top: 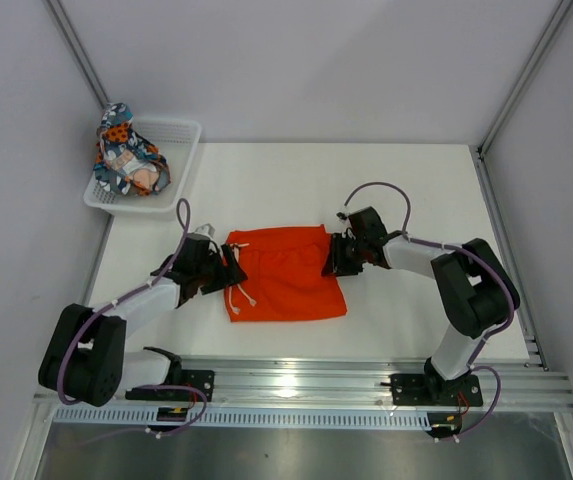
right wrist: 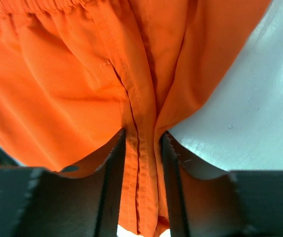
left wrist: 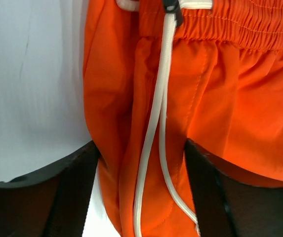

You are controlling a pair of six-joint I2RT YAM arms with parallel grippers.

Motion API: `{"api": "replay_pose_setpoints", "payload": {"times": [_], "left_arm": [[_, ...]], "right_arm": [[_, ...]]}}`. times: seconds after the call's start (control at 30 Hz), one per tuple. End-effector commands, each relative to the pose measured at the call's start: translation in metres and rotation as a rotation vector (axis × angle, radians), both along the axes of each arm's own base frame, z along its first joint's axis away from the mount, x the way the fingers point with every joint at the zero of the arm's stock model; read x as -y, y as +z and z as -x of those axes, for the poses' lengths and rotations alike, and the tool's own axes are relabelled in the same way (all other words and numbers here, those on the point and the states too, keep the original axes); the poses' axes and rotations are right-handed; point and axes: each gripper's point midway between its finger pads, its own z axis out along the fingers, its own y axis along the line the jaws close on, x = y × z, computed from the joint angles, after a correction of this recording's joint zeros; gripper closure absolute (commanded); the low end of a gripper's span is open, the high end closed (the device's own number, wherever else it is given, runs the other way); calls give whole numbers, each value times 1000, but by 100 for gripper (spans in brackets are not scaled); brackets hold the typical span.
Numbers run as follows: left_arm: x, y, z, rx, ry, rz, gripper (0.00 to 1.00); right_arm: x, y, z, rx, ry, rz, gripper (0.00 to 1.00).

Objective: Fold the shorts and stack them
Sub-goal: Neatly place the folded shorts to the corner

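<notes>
Right gripper (right wrist: 142,134): jaws drawn narrow, closing on a seam fold at the right edge of the orange shorts (top: 286,275). Left gripper (left wrist: 141,145): jaws spread, straddling the opposite edge with the white drawstring (left wrist: 163,74) running between them, no pinch evident. The orange shorts lay flat mid-table (top: 416,190), long axis running left to right from one gripper to the other, each arm at its own end; the printed shorts (top: 126,155) sat bunched in the white basket (top: 184,130) at the far left corner, nearer the left arm.
</notes>
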Motion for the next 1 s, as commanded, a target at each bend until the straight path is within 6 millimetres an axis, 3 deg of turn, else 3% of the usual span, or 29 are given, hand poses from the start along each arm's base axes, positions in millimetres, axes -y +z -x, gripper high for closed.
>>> {"api": "replay_pose_setpoints", "payload": {"times": [0.0,0.1,0.17,0.2,0.3,0.37,0.47,0.53,0.57,0.63,0.67,0.7,0.77,0.8,0.83,0.87,0.9,0.93,0.97], "left_arm": [[4,0,-12,32,-11,18,29],[2,1,-14,43,-1,11,38],[1,1,-13,48,-1,8,49],[2,2,-15,57,0,9,53],[4,0,-14,60,-1,-10,64],[9,1,-13,67,-8,-22,71],[29,9,-17,94,-19,-26,71],[47,5,-13,89,-50,-31,72],[70,17,-18,125,-74,6,73],[88,7,-16,107,-95,-7,74],[104,13,-22,120,-97,15,74],[125,6,-16,102,-139,6,75],[165,10,-12,126,-184,36,76],[177,6,-9,122,-203,38,77],[201,8,-17,133,-219,51,77],[219,4,-7,127,-253,47,79],[230,1,-7,123,-266,41,80],[258,6,-17,140,-281,62,80],[275,4,-10,137,-313,69,81]], "right_arm": [[3,3,-7,46,-1,95,66],[6,6,-12,81,-16,160,74],[5,7,-13,94,-14,182,79],[4,9,-14,99,-15,187,88],[6,11,-16,112,-27,222,100],[15,12,-21,122,-71,265,100],[34,14,-25,104,-131,317,100],[52,16,-27,95,-184,360,100],[62,19,-26,84,-222,381,100],[83,22,-30,66,-289,398,100],[92,22,-29,58,-311,408,100],[109,28,-30,54,-372,424,100],[128,30,-25,39,-432,456,100],[141,40,-27,63,-488,472,100],[155,43,-27,64,-537,491,100],[165,46,-24,60,-565,506,100],[178,55,-23,90,-616,528,100],[193,59,-23,93,-664,551,100],[204,62,-19,92,-694,578,100]]}}
